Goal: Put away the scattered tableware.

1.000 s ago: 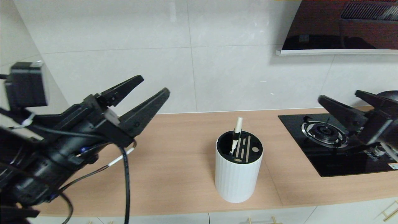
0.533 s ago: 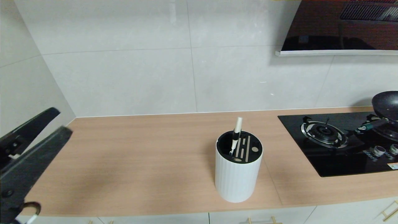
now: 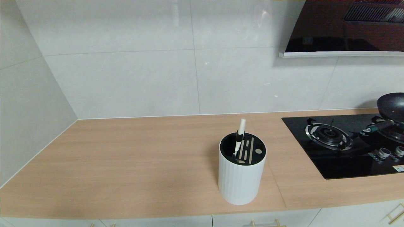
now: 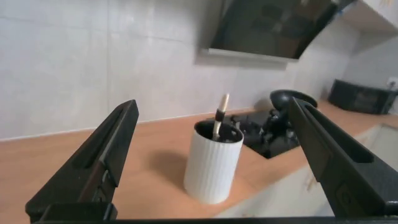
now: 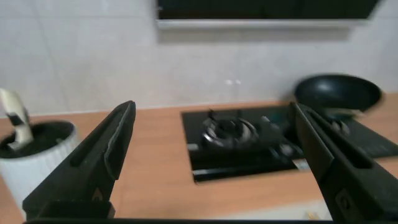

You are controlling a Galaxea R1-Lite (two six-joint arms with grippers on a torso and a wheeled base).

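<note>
A white ribbed utensil holder point(image 3: 241, 176) with a black slotted top stands on the wooden counter point(image 3: 126, 164), a little right of centre near the front edge. One utensil with a white and black handle point(image 3: 240, 134) sticks up out of it. The holder point(image 4: 212, 160) also appears between the fingers of my left gripper point(image 4: 214, 158), which is open, empty and well back from it. My right gripper point(image 5: 214, 162) is open and empty too, with the holder point(image 5: 34, 162) off to one side and the stove point(image 5: 249, 146) ahead.
A black gas stove point(image 3: 344, 145) is set into the counter at the right, with a dark pan point(image 3: 391, 105) on its far burner. A range hood point(image 3: 344, 28) hangs above it. Tiled walls close the back and left.
Both arms have pulled back out of the head view: the left gripper dropped away to the lower left, the right one withdrew to the right. The holder and utensil have not moved.
</note>
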